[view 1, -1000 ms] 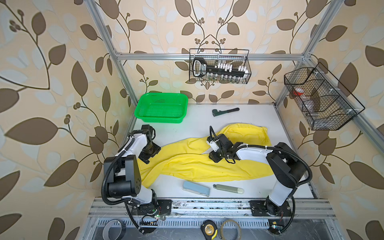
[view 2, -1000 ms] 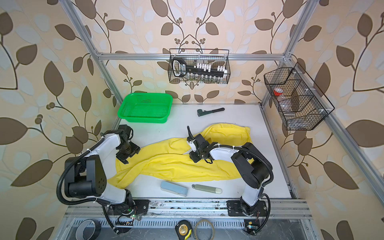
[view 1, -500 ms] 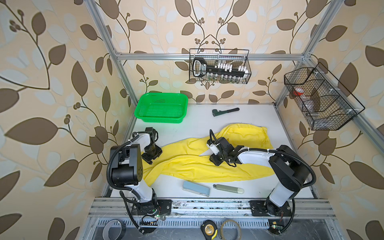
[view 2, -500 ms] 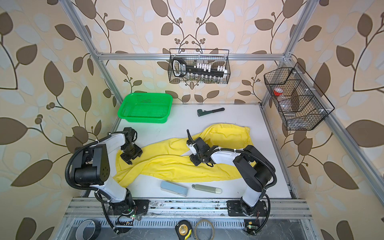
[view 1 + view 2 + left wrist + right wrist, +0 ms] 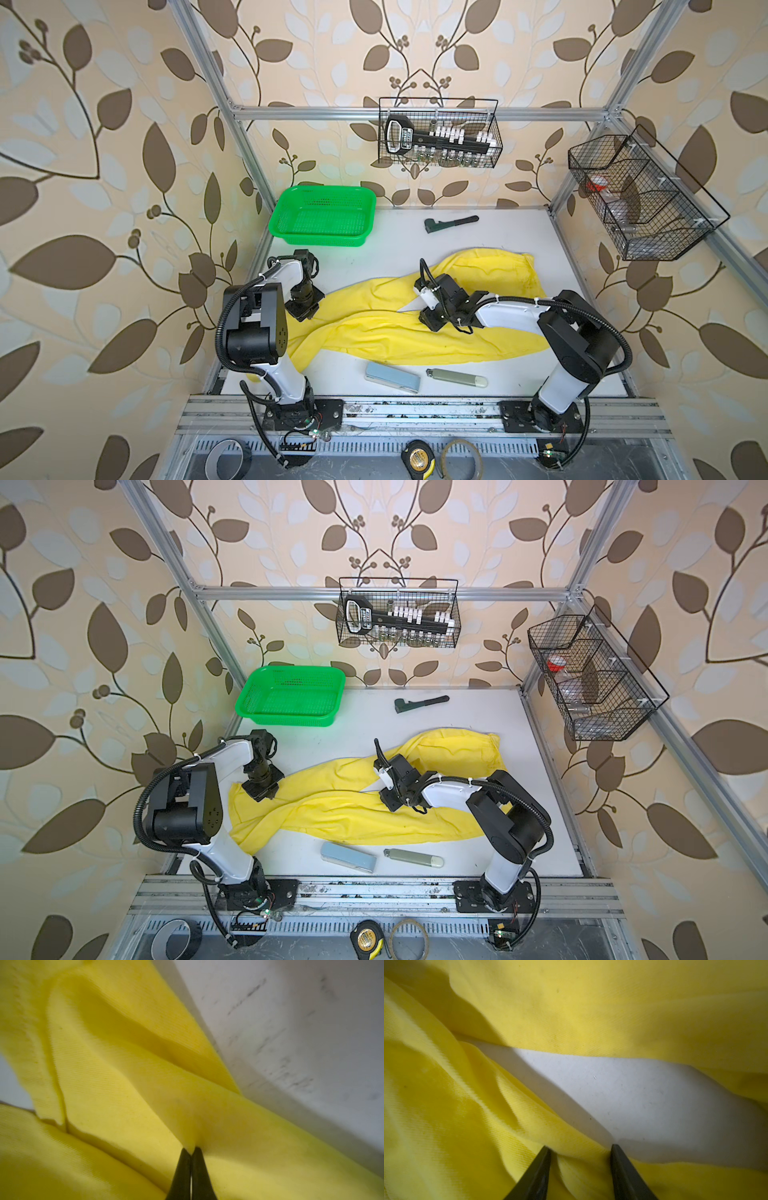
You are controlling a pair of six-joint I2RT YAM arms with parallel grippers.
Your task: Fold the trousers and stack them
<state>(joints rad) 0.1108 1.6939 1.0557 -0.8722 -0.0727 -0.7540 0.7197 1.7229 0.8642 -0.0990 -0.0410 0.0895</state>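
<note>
The yellow trousers (image 5: 374,328) lie spread across the white table in both top views, waistband to the right and legs running left. My left gripper (image 5: 305,309) is down on the left leg end. In the left wrist view its fingertips (image 5: 190,1150) are shut, pinching a small peak of the yellow cloth (image 5: 124,1084). My right gripper (image 5: 428,322) rests on the middle of the trousers, near the gap between the legs. In the right wrist view it (image 5: 580,1148) stands open, a fold of cloth (image 5: 591,1012) bulging between its fingers beside bare table.
A green mesh basket (image 5: 316,240) stands at the back left. A dark pipe wrench (image 5: 451,223) lies behind the trousers. A blue-grey case (image 5: 392,377) and a pale cylinder (image 5: 457,377) lie near the front edge. Wire baskets (image 5: 440,133) hang on the frame.
My left gripper has closed onto the cloth at the leg end, and the left arm has drawn in slightly. The right gripper has stayed where it was.
</note>
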